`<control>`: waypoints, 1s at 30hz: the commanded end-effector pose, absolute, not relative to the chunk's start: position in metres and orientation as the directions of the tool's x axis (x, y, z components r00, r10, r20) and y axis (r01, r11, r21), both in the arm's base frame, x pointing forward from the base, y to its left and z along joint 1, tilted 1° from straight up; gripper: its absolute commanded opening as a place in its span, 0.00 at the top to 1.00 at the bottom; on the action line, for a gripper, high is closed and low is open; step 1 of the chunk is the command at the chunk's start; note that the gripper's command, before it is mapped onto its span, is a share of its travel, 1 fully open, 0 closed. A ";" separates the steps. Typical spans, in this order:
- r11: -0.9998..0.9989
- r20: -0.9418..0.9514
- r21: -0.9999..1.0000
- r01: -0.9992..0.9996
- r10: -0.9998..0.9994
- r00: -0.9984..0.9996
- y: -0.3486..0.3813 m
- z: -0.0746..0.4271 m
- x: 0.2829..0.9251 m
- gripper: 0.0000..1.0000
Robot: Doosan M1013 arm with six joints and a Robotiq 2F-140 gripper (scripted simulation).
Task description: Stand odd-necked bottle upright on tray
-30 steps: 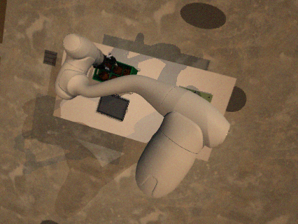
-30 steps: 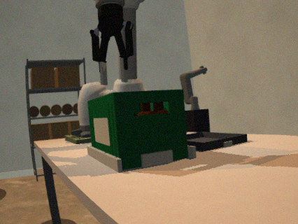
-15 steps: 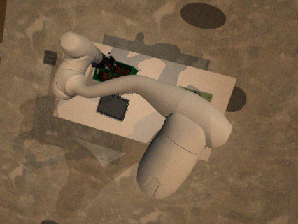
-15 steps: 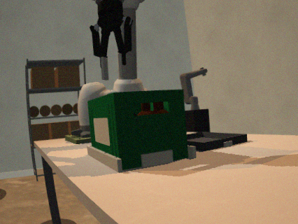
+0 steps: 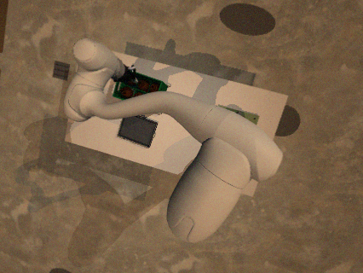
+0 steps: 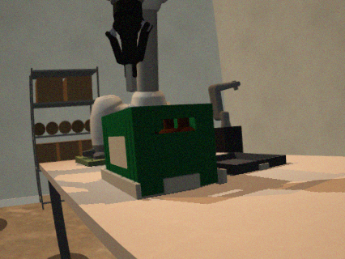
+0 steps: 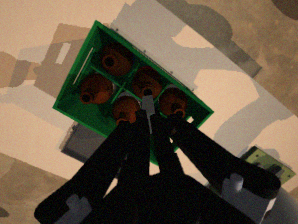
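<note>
A green crate (image 6: pixel 162 147) stands on the table and holds several brown bottles (image 7: pixel 125 82), seen from above in the wrist view. It also shows in the top view (image 5: pixel 138 86). My gripper (image 6: pixel 134 73) hangs well above the crate, fingers pressed together with nothing between them. In the wrist view its fingertips (image 7: pixel 146 98) meet over the middle of the crate. The dark tray (image 5: pixel 137 130) lies flat on the table beside the crate with nothing on it; it also shows behind the crate in the side view (image 6: pixel 249 161).
A small green board (image 5: pixel 243 114) lies on the table by the arm's base. A shelf rack (image 6: pixel 61 117) with boxes stands behind the table. A second small arm (image 6: pixel 220 101) stands on a dark block behind the crate.
</note>
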State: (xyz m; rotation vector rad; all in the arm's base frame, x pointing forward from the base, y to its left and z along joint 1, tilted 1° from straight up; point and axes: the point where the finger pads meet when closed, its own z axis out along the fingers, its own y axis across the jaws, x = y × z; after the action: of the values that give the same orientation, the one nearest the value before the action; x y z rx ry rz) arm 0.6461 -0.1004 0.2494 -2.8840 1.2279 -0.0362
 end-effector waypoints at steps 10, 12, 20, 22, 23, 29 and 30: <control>-0.693 0.019 -0.016 -0.721 -0.721 0.693 -0.100 0.249 0.646 1.00; -0.693 0.019 -0.016 -0.721 -0.721 0.693 -0.100 0.249 0.646 1.00; -0.693 0.019 -0.016 -0.721 -0.721 0.693 -0.082 0.249 0.648 1.00; -0.693 0.019 -0.016 -0.721 -0.721 0.693 -0.082 0.249 0.648 1.00; -0.693 0.019 -0.016 -0.721 -0.721 0.693 -0.065 0.249 0.650 1.00; -0.693 0.019 -0.016 -0.721 -0.721 0.693 -0.012 0.249 0.652 1.00; -0.693 0.019 -0.016 -0.721 -0.721 0.693 -0.011 0.249 0.652 1.00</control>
State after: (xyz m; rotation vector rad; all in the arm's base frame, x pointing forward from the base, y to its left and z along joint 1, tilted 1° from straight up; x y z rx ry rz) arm 0.6507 -0.0297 0.2492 -2.8833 1.2257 -0.0355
